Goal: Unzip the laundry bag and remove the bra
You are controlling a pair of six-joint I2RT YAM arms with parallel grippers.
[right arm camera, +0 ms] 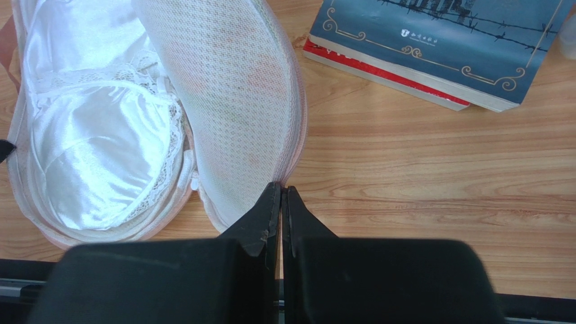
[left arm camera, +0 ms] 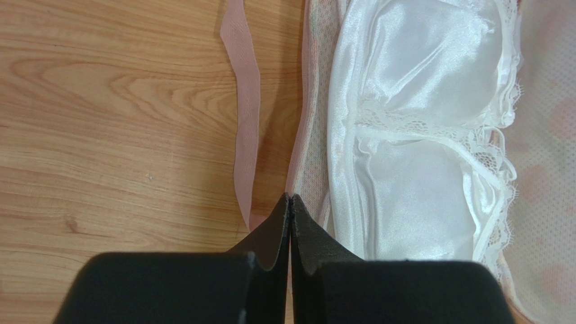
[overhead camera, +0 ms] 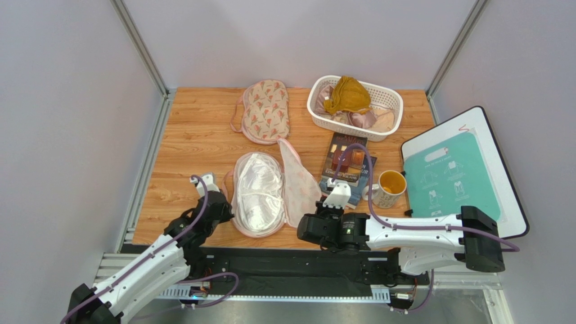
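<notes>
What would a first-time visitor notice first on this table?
The open laundry bag at the front of the table, lid flipped rightward, with a shiny white bra lying inside. The left claw and right claw, both shut, sit at its two sides. At the back right, a white basket holds a mustard-yellow garment.

Bag, bra in it, near tabletop's front edge, centre-left. 2nd bag behind it. Basket back-right. Book, mug R of bag; board at R edge.
</notes>
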